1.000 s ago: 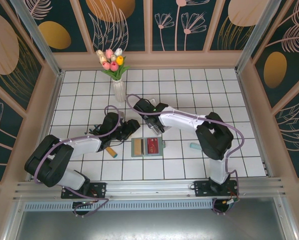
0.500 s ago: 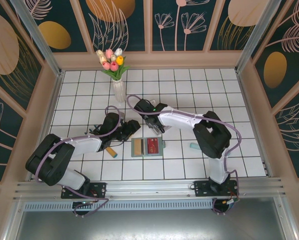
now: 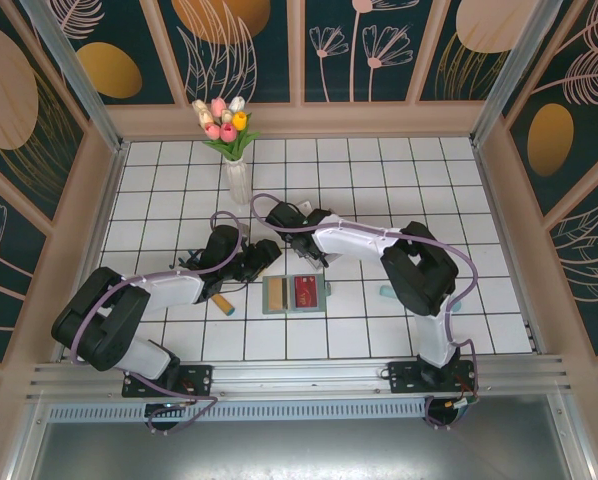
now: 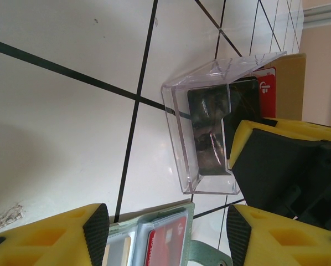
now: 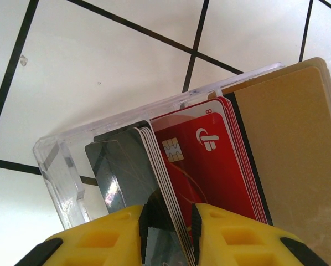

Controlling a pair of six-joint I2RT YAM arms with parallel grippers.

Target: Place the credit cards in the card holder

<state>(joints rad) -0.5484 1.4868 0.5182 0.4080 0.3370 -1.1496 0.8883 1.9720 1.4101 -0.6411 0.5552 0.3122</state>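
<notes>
clear box (image 5: 57, 166): glossy plastic | credit cards (image 5: 210, 172): glossy (reflective) | tiles (image 5: 99, 66): smooth

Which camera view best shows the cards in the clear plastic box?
The right wrist view: the cards stand fanned in the clear box, red faces and a chip plain. The left wrist view shows dark ones through the box wall; in the top view they are hidden under the right gripper.

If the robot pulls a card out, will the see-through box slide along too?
Maybe. The box looks thin and light, so it could lift or slide on the smooth tiles. The cards are packed tight, so one may drag its neighbours.
</notes>
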